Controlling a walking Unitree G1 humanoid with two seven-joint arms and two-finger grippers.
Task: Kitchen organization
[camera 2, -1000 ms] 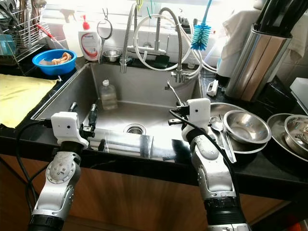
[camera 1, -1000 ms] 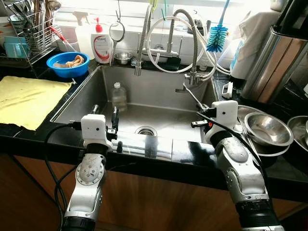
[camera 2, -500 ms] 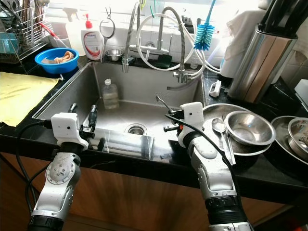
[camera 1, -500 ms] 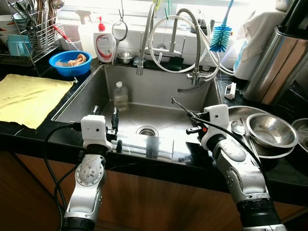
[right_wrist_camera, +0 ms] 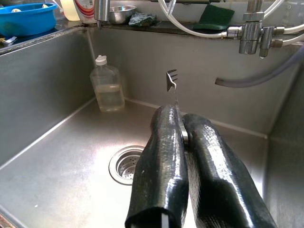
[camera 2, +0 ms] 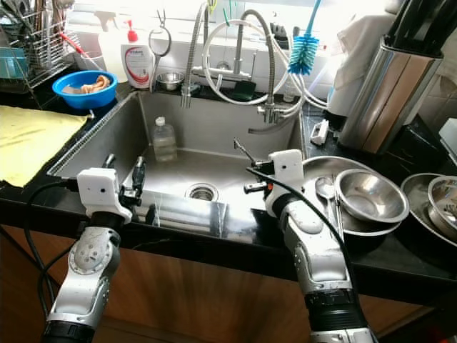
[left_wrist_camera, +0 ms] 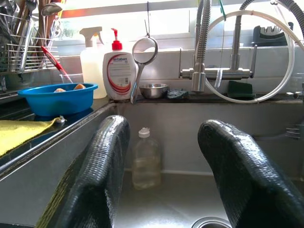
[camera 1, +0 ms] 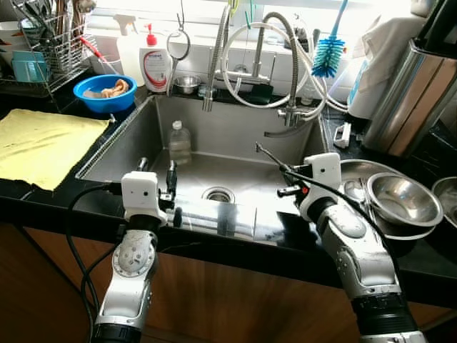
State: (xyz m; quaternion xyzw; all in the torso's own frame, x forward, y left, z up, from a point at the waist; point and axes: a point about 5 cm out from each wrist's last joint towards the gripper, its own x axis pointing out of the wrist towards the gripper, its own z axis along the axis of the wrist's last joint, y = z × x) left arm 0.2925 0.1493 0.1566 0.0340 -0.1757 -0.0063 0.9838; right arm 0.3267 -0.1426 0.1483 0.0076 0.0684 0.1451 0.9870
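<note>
My right gripper [camera 1: 284, 181] is shut on the handle of a metal fork [right_wrist_camera: 172, 80], whose tines point up and toward the back wall of the steel sink [camera 1: 235, 132]. It hangs over the sink's right front part, just left of the steel bowls [camera 1: 400, 200] on the counter. My left gripper [camera 1: 156, 168] stands open at the sink's front left edge with nothing between its fingers [left_wrist_camera: 107, 156]. Beyond it, a small clear bottle [left_wrist_camera: 146, 159] stands upright on the sink floor near the back wall.
Left of the sink lie a yellow cloth [camera 1: 43, 143], a blue bowl [camera 1: 106, 93] and a cutlery rack [camera 1: 43, 43]. A soap dispenser [camera 1: 157, 64], hoses, taps and a blue brush [camera 1: 328, 57] line the back ledge. A tall steel canister [camera 1: 414, 93] stands at the right.
My right gripper lowered the fork slightly over the sink. The left gripper has stayed put.
</note>
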